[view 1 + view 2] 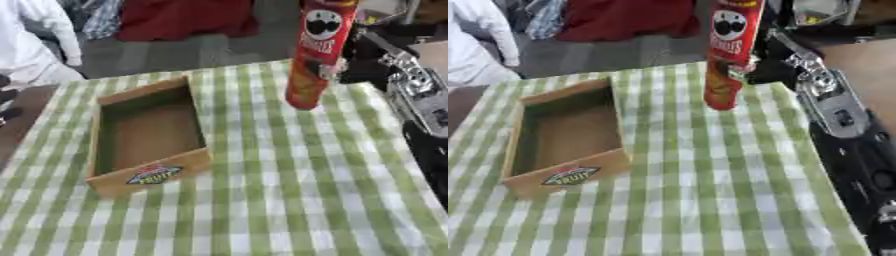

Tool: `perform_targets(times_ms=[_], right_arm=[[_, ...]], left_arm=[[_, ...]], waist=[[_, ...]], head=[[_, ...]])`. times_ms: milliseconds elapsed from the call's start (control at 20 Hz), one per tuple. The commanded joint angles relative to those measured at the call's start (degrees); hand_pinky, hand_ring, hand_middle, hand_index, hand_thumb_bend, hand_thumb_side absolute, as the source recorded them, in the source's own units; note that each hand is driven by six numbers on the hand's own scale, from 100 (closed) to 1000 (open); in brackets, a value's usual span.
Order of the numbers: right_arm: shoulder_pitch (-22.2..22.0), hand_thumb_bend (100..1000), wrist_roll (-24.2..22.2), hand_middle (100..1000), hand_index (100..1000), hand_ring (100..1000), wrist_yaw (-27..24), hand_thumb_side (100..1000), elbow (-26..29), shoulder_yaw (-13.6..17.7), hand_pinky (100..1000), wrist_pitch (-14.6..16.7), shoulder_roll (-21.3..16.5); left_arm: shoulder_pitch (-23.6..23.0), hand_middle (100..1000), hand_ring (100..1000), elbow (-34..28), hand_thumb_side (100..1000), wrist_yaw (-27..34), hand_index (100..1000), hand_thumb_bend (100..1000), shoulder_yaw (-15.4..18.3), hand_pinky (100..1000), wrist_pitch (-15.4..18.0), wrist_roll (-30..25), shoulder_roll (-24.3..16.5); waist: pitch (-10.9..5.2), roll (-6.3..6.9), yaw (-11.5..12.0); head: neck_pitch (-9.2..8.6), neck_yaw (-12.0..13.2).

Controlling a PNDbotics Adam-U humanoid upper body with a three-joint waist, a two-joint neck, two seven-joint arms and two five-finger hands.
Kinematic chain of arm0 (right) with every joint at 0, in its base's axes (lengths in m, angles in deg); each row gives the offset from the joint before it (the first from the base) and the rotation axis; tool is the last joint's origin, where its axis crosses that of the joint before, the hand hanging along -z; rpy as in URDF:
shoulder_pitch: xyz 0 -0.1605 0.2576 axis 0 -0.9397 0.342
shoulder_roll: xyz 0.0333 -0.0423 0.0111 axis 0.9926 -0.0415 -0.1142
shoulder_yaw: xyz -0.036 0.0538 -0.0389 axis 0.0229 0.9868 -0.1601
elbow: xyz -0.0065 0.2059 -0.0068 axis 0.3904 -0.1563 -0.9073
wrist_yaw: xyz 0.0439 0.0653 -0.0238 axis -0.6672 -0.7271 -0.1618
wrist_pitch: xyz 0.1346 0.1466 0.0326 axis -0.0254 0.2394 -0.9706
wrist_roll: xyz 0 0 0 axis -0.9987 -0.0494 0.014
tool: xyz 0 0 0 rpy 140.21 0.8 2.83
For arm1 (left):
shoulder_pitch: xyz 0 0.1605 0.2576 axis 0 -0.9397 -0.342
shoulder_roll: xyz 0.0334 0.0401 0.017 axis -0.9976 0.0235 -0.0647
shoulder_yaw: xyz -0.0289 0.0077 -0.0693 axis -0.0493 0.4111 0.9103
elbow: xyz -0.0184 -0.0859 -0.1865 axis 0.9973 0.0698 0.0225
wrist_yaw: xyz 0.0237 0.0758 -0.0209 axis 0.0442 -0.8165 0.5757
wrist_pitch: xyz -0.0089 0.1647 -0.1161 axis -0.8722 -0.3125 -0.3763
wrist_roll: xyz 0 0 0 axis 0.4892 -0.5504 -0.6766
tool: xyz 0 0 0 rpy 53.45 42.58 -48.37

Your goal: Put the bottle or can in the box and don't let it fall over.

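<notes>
Green-checked tablecloth (289, 200) up front, open wooden box (149, 137) left with FRUIT logo. Right hand (337, 67) fingers curled on tall red Pringles can (317, 50), upright, right of box.

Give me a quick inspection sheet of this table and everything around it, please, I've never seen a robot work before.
Surface: table under a green and white checked cloth.
Job's things: tall red crisps can, upright or slightly tilted, near the far right of the cloth; whether its base touches the cloth, cannot tell. Open wooden box on the left, nothing inside, a printed label on its near wall.
Clutter: nothing seen on the cloth.
Robot hands: right robot hand curled round the can; its silver and black arm comes in from the right. Left robot hand: not seen.
Cables: nothing seen.
Surroundings: red fabric beyond the table.
</notes>
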Motion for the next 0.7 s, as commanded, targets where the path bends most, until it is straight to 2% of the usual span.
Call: perform_targets(times_ms=[50,300,700], right_arm=[[2.6,217,-0.26,399,332,482,-0.96,100,2.59,-0.39,978,0.34,0.33],[8.61,204,0.09,395,328,477,-1.94,100,1.64,-2.65,972,-0.65,4.66],[12.53,189,1.23,391,325,472,1.01,100,-2.89,-4.1,965,0.65,10.19]], left_arm=[[0.51,829,857,-1.15,702,-0.07,828,100,0.45,807,0.08,-0.17,-1.29],[0.51,831,858,-1.33,701,-0.25,829,100,0.33,807,0.13,-0.27,-1.23],[0.69,832,859,-1.67,701,-0.72,828,100,0.09,807,0.14,-0.41,-0.76]], waist=[[-1.81,-0.22,0.49],[-1.94,-0.65,0.85],[-1.93,-1.66,2.99]], head=[[0.16,-1.76],[-0.06,-3.84],[-0.36,-8.05]])
